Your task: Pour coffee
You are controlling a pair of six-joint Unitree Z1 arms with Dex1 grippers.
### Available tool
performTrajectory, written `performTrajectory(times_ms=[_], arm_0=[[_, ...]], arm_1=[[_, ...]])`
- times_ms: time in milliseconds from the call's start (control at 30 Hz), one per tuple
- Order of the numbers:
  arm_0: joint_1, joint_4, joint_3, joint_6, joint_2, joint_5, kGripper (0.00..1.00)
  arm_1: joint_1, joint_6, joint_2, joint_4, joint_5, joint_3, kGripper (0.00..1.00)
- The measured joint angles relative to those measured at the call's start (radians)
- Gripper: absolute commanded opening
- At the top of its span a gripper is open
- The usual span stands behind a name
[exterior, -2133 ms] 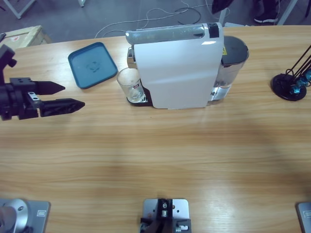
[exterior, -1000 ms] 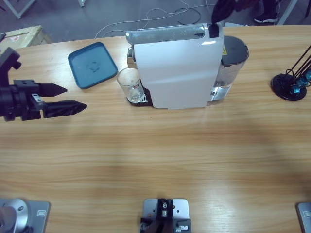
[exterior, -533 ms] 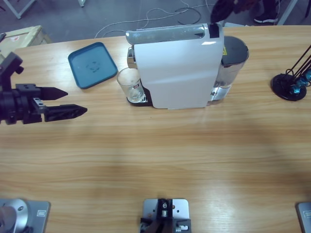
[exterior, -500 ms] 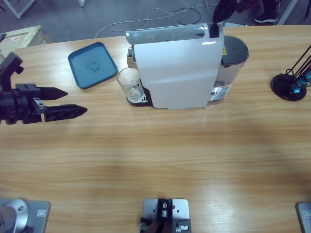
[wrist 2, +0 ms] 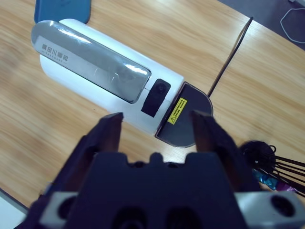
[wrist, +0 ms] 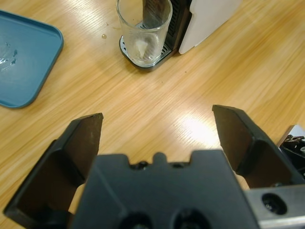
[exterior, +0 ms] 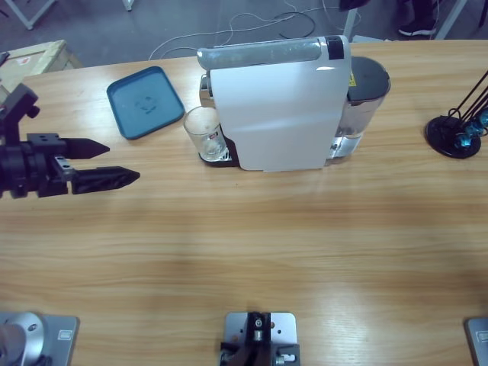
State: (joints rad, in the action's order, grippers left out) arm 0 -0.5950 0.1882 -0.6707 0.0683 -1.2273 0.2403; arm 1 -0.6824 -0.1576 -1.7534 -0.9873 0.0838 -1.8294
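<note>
Left hand (exterior: 122,162) released, empty, over tabletop (exterior: 244,244); glass (exterior: 203,131) without coffee (wrist: 141,48) well apart at 2 o'clock, under coffee machine (exterior: 278,114).

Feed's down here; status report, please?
Left gripper open, empty. Right gripper open above white coffee machine. Clear glass tumbler at machine; path clear.

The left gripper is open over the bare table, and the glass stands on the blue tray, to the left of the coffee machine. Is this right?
Not quite. The glass does not stand on the blue tray; it stands on the coffee machine's drip grate, under the spout, as the left wrist view shows. The tray lies apart, empty. The left gripper is indeed open over bare table.
</note>
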Motion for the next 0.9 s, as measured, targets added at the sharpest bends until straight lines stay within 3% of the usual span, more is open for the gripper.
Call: performTrajectory(times_ms=[900], arm_0=[[0.000, 0.000, 0.000, 0.000, 0.000, 0.000, 1.000]], arm_1=[[0.000, -0.027, -0.058, 0.000, 0.000, 0.000, 1.000]])
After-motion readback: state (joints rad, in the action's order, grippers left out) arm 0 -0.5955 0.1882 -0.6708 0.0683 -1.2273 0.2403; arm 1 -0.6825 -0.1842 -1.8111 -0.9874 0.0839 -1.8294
